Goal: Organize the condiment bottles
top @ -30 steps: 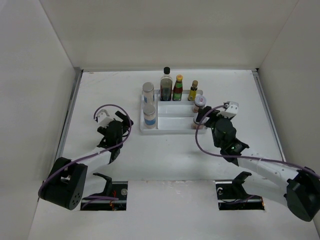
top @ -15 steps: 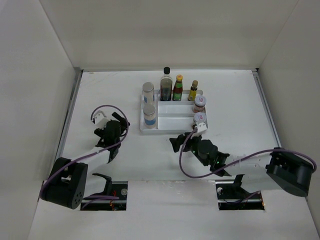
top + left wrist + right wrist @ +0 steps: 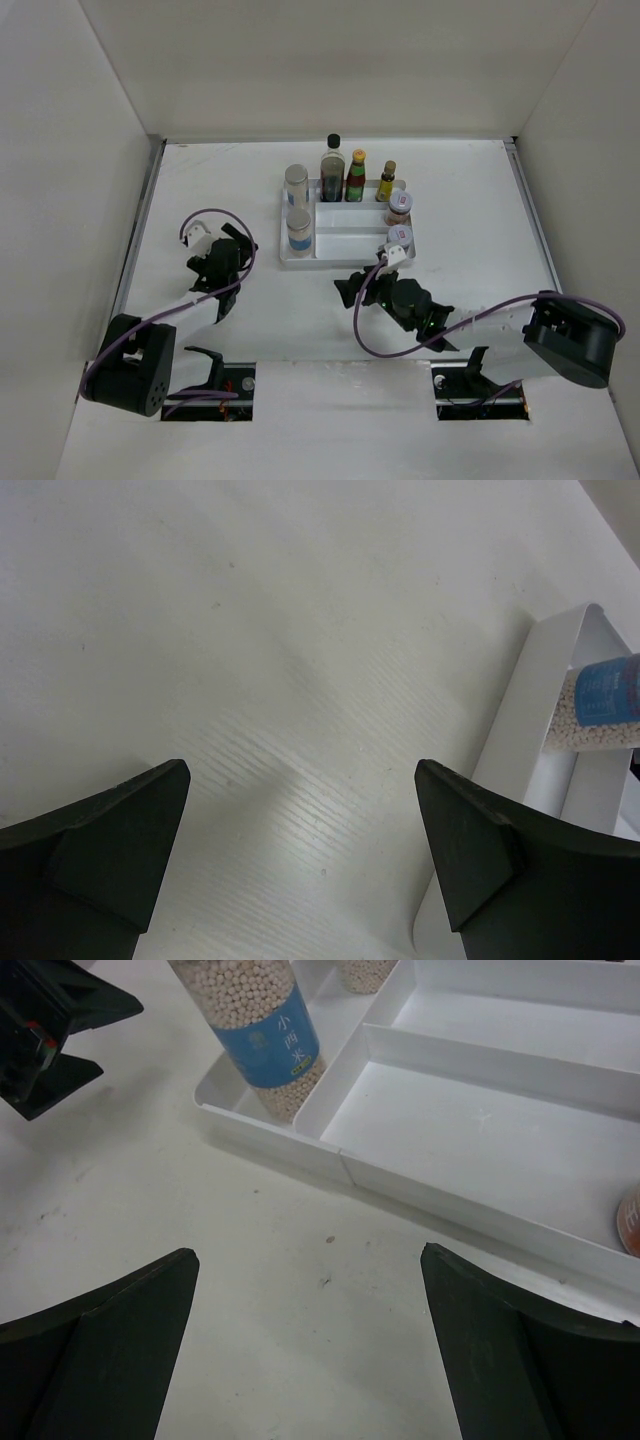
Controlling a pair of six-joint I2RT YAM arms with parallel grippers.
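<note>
Condiment bottles (image 3: 332, 172), seven in all, stand in the white divided tray (image 3: 350, 247) at the far centre of the table (image 3: 480, 200).

Top view:
- Far row, left to right: tall dark black-capped bottle (image 3: 332, 160), yellow-capped red-green bottle (image 3: 356, 178), small yellow-labelled bottle (image 3: 386, 183).
- Left column: far grey-lidded jar (image 3: 296, 185), near grey-lidded jar (image 3: 298, 230).
- Right side: far pinkish spice jar (image 3: 398, 208), near pinkish spice jar (image 3: 400, 240).
- All seven are upright.
- My left gripper (image 3: 240, 243) sits to the left of the tray, apart from it. Its jaws are spread wide and hold nothing.
- My right gripper (image 3: 347, 290) sits just near of the tray's near edge. It is not touching the tray, and its jaws are also wide with nothing between them.

Left wrist view:
- Both dark fingers (image 3: 100, 850) stand far apart over bare table.
- The tray's left wall (image 3: 520, 750) is at the right.
- Behind that wall is the lower part of the far grey-lidded jar (image 3: 600, 705), which has a blue label and pale beads inside. Its lid is out of frame.

Right wrist view:
- My fingers (image 3: 530, 1350) are wide apart over bare table, near of the tray's near wall (image 3: 400, 1175).
- The blue-labelled near grey-lidded jar (image 3: 265, 1030) stands in the near left compartment.
- The base of the far grey-lidded jar (image 3: 365, 972) shows beyond it.
- A sliver of the near pinkish spice jar (image 3: 631, 1222) shows at the right edge.
- The left gripper (image 3: 50, 1030) appears at the upper left.
</note>
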